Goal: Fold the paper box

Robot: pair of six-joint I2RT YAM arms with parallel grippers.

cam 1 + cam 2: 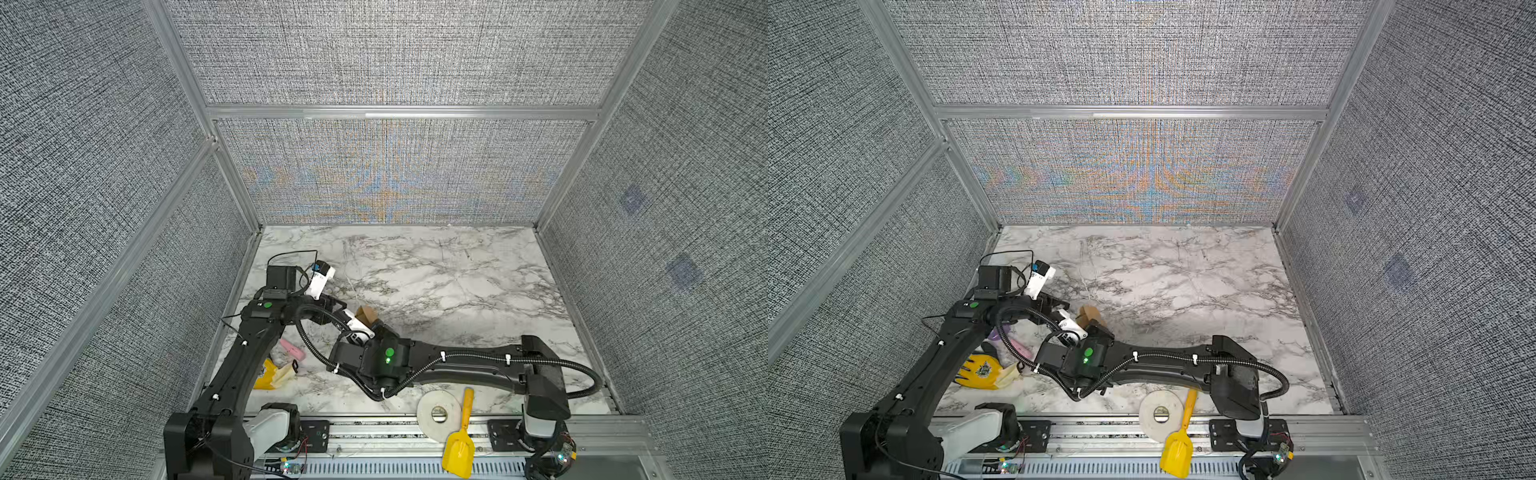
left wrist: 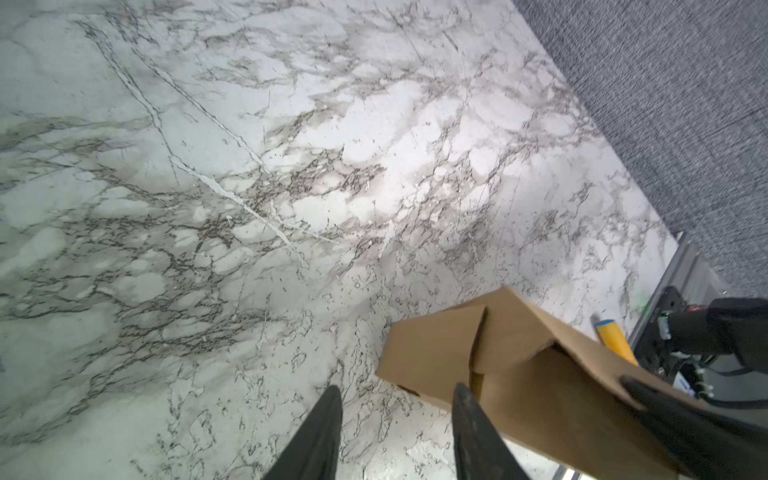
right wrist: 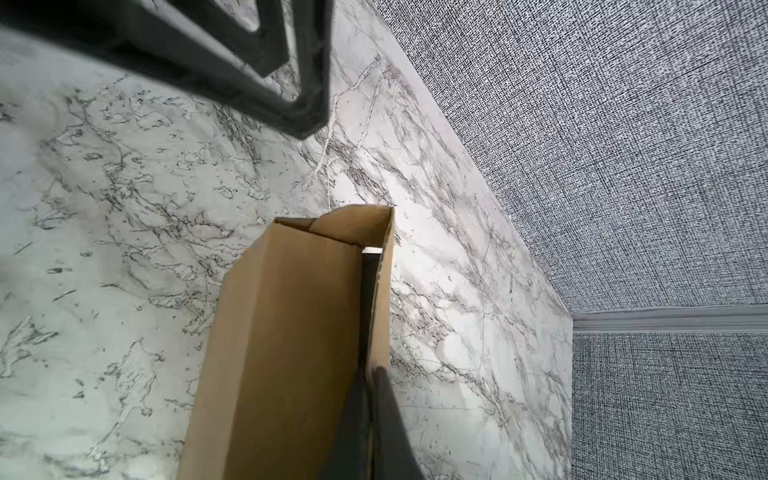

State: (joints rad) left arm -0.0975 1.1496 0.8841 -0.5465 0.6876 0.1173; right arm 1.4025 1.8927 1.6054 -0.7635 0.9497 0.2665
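Observation:
The paper box [image 3: 291,332] is a brown cardboard piece, partly folded, held up off the marble table [image 3: 104,208]. My right gripper [image 3: 371,376] is shut on one thin side wall of it. In the left wrist view the paper box [image 2: 519,361] hangs just beyond my left gripper [image 2: 397,390], which is open. One of its fingers [image 2: 469,415] lies across the box's near side, and bare table shows between the two. In both top views only a small part of the box [image 1: 366,316] [image 1: 1090,315] shows between the two wrists.
A white tape roll [image 1: 438,413] and a yellow scoop [image 1: 459,449] lie at the table's front edge. A yellow glove [image 1: 982,370] and a pink item [image 1: 293,349] lie at the front left under the left arm. Grey fabric walls [image 1: 395,174] enclose the table.

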